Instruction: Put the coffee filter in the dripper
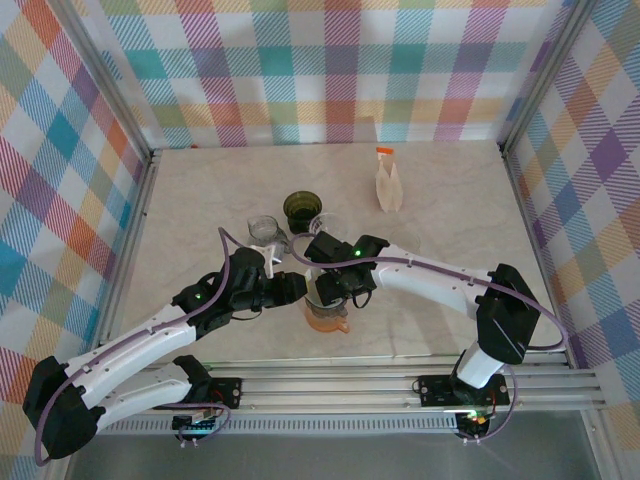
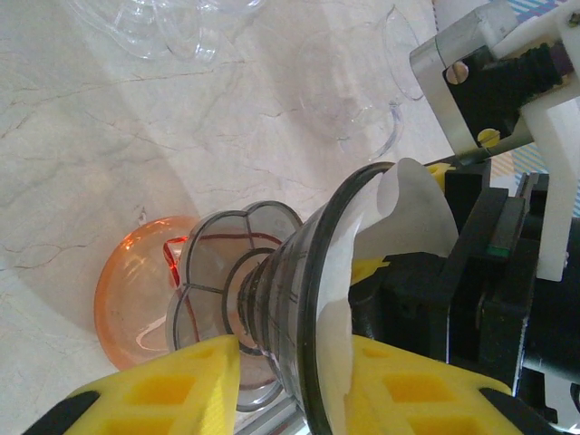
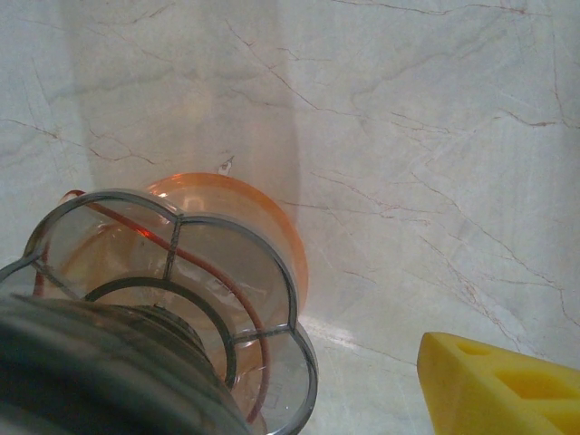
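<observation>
White paper cone filter (image 2: pixel 408 217) sits inside the smoky clear plastic dripper (image 2: pixel 299 290). It lies against the wall with one edge standing above the rim, so it looks not fully seated. The dripper's scalloped foot rests over an orange translucent dish (image 3: pixel 263 227) near the front edge of the marbled counter (image 1: pixel 450 230). The left hand (image 2: pixel 294 362) straddles the dripper's wall at the rim, one yellow finger inside and one outside; whether they press on it I cannot tell. The right hand (image 1: pixel 335 283) is at the dripper's mouth with its jaws apart, likely there to settle the filter.
</observation>
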### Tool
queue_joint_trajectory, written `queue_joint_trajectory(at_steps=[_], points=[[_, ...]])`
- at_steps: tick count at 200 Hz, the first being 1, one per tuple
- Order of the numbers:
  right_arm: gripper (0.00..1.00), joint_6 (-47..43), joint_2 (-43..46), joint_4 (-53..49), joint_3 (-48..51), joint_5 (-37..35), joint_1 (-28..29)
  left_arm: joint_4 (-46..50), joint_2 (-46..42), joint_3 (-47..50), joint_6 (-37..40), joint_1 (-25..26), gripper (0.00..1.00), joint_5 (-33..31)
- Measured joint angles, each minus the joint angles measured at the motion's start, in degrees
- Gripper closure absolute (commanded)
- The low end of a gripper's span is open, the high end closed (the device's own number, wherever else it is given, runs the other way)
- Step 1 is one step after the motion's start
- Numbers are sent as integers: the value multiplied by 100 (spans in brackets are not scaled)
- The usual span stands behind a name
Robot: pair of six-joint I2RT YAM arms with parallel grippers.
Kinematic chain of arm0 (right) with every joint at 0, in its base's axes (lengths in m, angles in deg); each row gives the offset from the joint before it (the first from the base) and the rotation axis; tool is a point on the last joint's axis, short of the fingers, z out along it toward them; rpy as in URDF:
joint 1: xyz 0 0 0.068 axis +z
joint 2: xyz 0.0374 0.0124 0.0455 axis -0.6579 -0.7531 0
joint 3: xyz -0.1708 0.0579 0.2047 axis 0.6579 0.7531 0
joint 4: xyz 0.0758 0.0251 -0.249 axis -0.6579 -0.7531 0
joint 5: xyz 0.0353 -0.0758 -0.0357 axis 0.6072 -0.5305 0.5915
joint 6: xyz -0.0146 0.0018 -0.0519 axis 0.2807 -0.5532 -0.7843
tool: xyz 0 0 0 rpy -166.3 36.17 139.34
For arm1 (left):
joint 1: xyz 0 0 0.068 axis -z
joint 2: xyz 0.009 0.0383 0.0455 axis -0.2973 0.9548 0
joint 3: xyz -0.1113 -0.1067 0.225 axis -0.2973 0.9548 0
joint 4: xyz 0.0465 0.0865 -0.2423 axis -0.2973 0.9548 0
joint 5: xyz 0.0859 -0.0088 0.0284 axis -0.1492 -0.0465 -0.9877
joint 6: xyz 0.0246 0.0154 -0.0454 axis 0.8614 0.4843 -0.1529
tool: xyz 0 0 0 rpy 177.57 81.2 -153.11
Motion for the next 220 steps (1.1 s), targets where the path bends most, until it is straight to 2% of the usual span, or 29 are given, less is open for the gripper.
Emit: queue_joint_trajectory(at_steps=[15, 31, 88, 111, 120, 145, 172, 191, 220], points=[[28, 11, 0, 0, 2, 0, 0, 2, -2, 0, -28, 0, 46, -24], [28, 13, 0, 0, 4, 0, 0, 2, -2, 2, -52, 2, 44, -57], [28, 15, 4, 7, 11, 17, 0, 44, -2, -4, -114, 7, 71, -146], [28, 13, 7, 26, 11, 17, 0, 35, -2, -20, -125, 33, 76, -146], [28, 15, 7, 26, 11, 20, 0, 35, -2, -22, -122, 37, 75, -146], [27, 15, 7, 24, 11, 20, 0, 44, -2, -22, -122, 37, 64, -155], [27, 15, 7, 22, 11, 17, 0, 46, -2, -22, -133, 37, 49, -170], [28, 15, 7, 22, 11, 17, 0, 46, -2, -22, -144, 39, 49, -175], [27, 15, 7, 22, 11, 17, 0, 46, -2, -22, -149, 39, 59, -173]])
